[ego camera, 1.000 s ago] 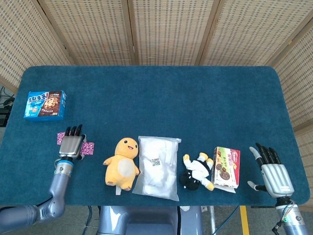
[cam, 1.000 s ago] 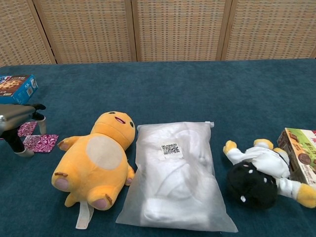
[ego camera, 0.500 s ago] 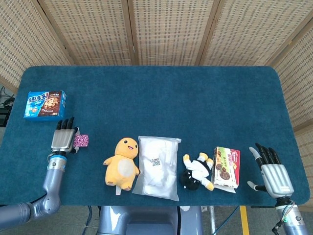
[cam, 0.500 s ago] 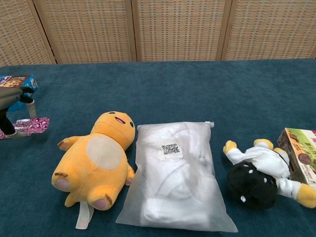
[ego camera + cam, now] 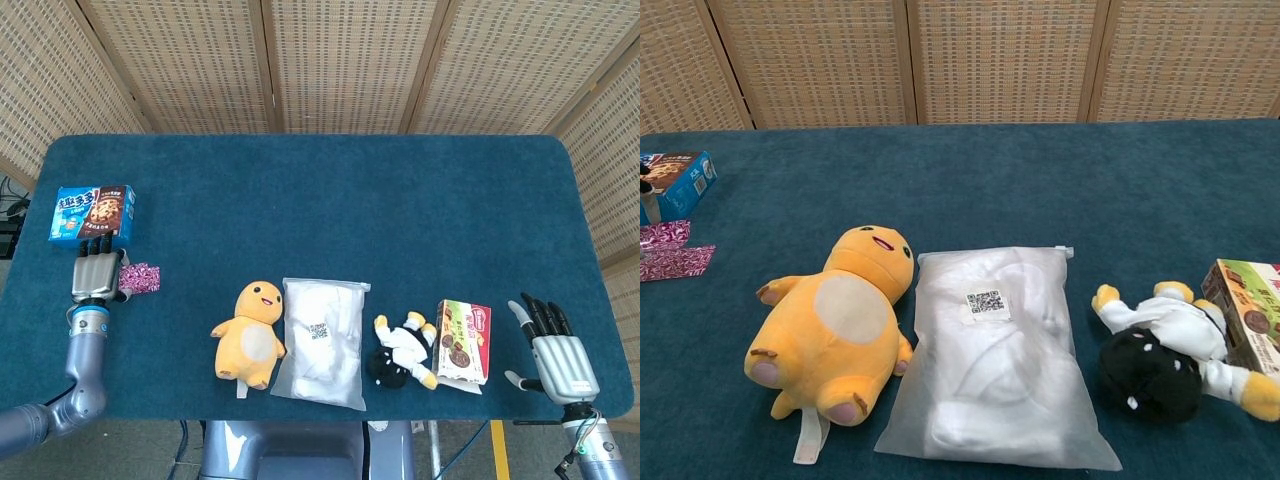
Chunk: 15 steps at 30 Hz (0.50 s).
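My left hand point(image 5: 97, 272) lies low over the blue cloth near the table's left edge, fingers pointing at the blue cookie box point(image 5: 92, 213). A pink glittery strip point(image 5: 140, 277) sticks out from under its right side and travels with it, so the hand holds it. In the chest view the pink glittery strip point(image 5: 670, 250) lies flat at the left edge, and only a dark fingertip of the hand shows there. My right hand point(image 5: 555, 345) hovers at the front right corner with fingers spread and nothing in it.
Along the front lie a yellow plush point(image 5: 250, 332), a white plastic bag point(image 5: 322, 340), a black-and-white plush point(image 5: 402, 352) and a red-green biscuit box point(image 5: 463, 342). The table point(image 5: 350, 200) stretches back to wicker screens.
My left hand has slid left and away, toward the blue cookie box, taking the pink glittery strip along. It has nearly left the chest view. The right hand has stayed put.
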Tool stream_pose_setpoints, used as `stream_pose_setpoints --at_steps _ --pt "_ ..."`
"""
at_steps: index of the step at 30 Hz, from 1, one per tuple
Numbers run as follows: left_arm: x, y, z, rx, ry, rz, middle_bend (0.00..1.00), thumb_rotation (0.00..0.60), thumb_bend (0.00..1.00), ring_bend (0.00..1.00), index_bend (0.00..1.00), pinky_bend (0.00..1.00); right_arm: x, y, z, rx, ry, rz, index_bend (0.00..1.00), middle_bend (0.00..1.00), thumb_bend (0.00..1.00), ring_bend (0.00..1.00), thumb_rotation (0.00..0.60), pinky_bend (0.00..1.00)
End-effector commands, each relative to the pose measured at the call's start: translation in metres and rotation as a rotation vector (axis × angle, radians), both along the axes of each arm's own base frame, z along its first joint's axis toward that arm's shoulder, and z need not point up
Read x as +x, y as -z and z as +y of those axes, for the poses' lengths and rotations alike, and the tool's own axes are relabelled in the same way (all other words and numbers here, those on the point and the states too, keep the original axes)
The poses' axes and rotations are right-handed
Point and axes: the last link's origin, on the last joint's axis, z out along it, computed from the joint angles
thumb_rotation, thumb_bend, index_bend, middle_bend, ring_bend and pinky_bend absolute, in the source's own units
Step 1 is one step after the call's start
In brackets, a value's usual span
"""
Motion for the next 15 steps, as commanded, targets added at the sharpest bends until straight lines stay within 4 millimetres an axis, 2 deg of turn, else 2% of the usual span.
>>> stream_pose_setpoints --at_steps 1,15 --pt "-0.006 0.000 0.001 0.001 -0.016 0.001 0.00 0.600 0.26 0.00 0.43 0.00 0.000 0.000 0.000 0.001 0.000 0.001 0.00 0.00 0.08 0.00 0.600 0.00" --pt "-0.004 0.010 0.004 -0.019 0.010 0.022 0.00 0.600 0.24 0.00 0.43 0.00 0.000 0.000 0.000 -0.001 0.002 0.003 0.00 0.00 0.08 0.00 0.600 0.00"
